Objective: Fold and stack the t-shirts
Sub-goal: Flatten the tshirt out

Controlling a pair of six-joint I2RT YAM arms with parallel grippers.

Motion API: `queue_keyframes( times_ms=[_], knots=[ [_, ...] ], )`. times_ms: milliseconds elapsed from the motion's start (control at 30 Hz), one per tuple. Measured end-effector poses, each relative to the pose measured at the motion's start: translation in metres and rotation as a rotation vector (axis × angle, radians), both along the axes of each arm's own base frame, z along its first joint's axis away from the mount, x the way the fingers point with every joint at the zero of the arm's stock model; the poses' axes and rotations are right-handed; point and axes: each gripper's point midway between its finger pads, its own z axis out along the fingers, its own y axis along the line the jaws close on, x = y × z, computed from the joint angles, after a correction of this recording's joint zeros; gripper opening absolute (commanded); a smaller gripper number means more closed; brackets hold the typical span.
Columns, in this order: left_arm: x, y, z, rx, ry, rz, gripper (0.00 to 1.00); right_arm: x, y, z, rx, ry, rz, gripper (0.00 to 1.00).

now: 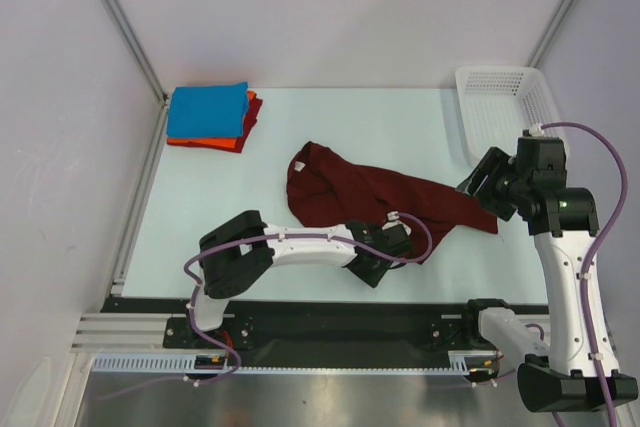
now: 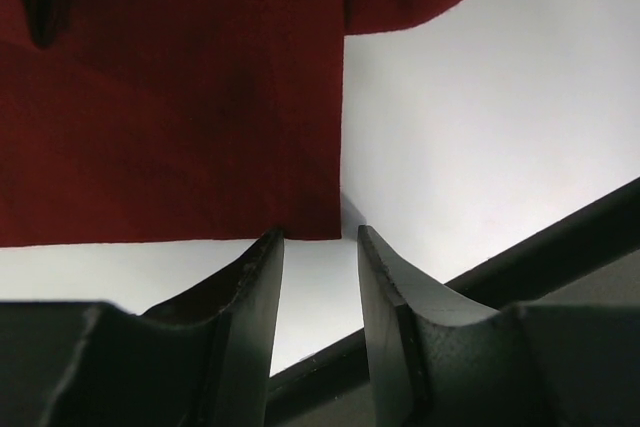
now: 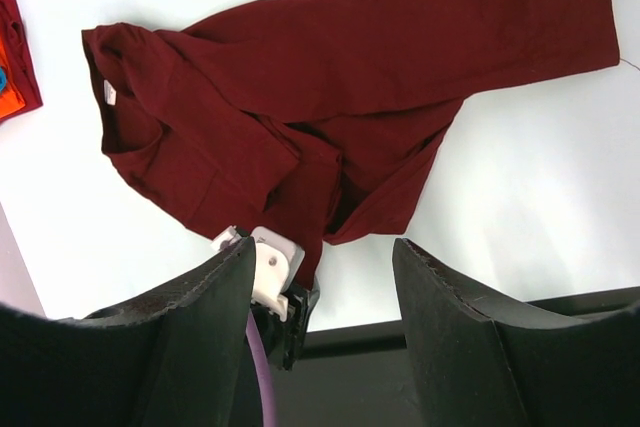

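The dark maroon t-shirt (image 1: 370, 195) lies crumpled and unfolded in the middle of the table, collar to the left. It also shows in the left wrist view (image 2: 170, 97) and the right wrist view (image 3: 330, 97). My left gripper (image 1: 398, 233) is low at the shirt's near edge. It is partly open, with its tips (image 2: 320, 237) just at the hem corner and bare table between the fingers. My right gripper (image 1: 478, 183) hangs open and empty above the shirt's right end (image 3: 318, 247). The bright blue t-shirt (image 1: 207, 110) lies folded on the orange-red one (image 1: 205, 142) at the back left.
A white mesh basket (image 1: 500, 97) stands at the back right corner. A darker red cloth edge (image 1: 252, 112) shows on the stack's right side. The black front rail (image 1: 330, 317) runs along the near table edge, just on the near side of the left gripper.
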Motion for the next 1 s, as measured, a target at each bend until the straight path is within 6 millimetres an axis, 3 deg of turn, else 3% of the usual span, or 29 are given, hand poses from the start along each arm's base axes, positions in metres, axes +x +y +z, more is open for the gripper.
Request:
queue_keyframes(
  times_ms=[200,433,833,1000],
  knots=[
    [0.001,0.000,0.001,0.004,-0.001,0.003,0.38,-0.003,0.000,-0.004,0.000,0.010,0.000,0.63],
    [0.009,0.008,0.002,0.047,-0.044,0.037,0.52,-0.004,0.000,-0.006,-0.001,0.015,0.003,0.64],
    [0.014,-0.003,0.007,0.019,-0.059,0.031,0.52,-0.004,0.000,-0.007,-0.004,0.017,0.005,0.64],
    [0.013,-0.008,0.003,0.004,-0.032,0.031,0.46,-0.004,0.000,-0.007,-0.005,0.017,0.005,0.64]
  ],
)
